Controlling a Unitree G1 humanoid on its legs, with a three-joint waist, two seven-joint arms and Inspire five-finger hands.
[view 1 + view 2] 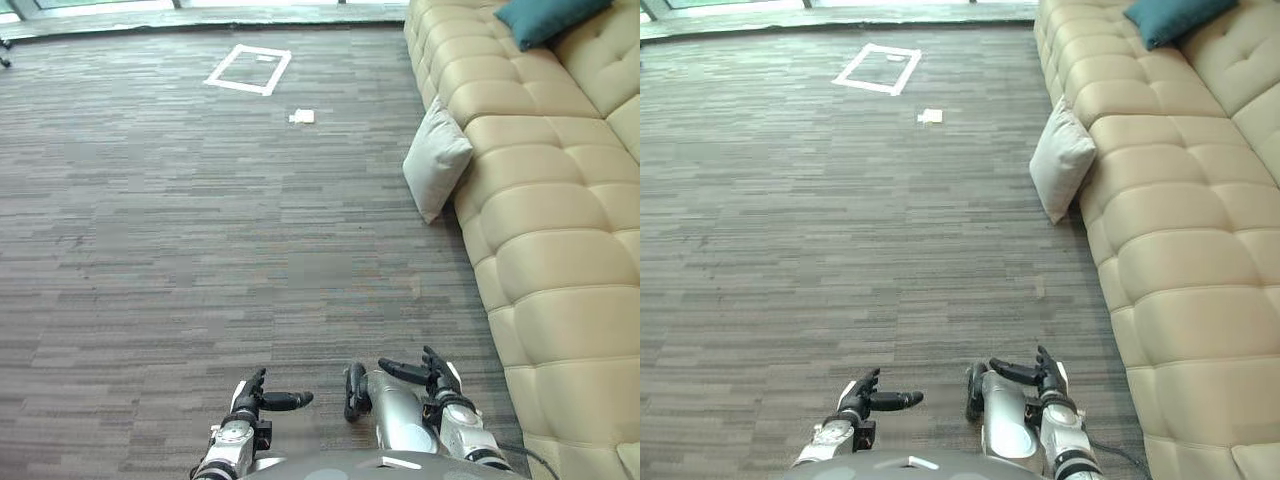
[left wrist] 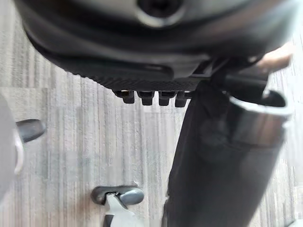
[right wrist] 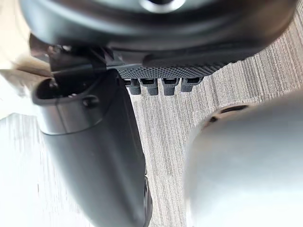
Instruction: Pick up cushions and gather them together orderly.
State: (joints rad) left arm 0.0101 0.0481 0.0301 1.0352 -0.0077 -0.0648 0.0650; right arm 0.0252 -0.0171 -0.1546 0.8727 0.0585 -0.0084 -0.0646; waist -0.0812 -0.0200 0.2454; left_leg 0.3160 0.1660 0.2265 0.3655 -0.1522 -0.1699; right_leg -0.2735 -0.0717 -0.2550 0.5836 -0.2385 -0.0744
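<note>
- The pale grey square fabric cushion (image 1: 436, 158) stands on edge at the far right, leaning against the front of the beige tufted sofa (image 1: 540, 200).
- A teal fabric cushion (image 1: 548, 18) lies on the sofa at its far end.
- Your left hand (image 1: 258, 402) and right hand (image 1: 428, 376) hang near you over the grey striped carpet (image 1: 200, 250). Their fingers are relaxed and empty, well apart from both cushions.
- A white tape rectangle (image 1: 248, 70) and a small white scrap (image 1: 302, 116) lie on the far carpet.

The left hand (image 1: 257, 399) and the right hand (image 1: 422, 374) are black with slim fingers. The left arm (image 1: 228, 445) and the right arm (image 1: 400, 425) are silver-grey, with rounded glossy shells and black wrist fittings. Up close, the palm (image 2: 142, 78) has a fine dotted black texture, and the thumb (image 2: 227, 156) is a thick dark cylinder with a bright rim.
</note>
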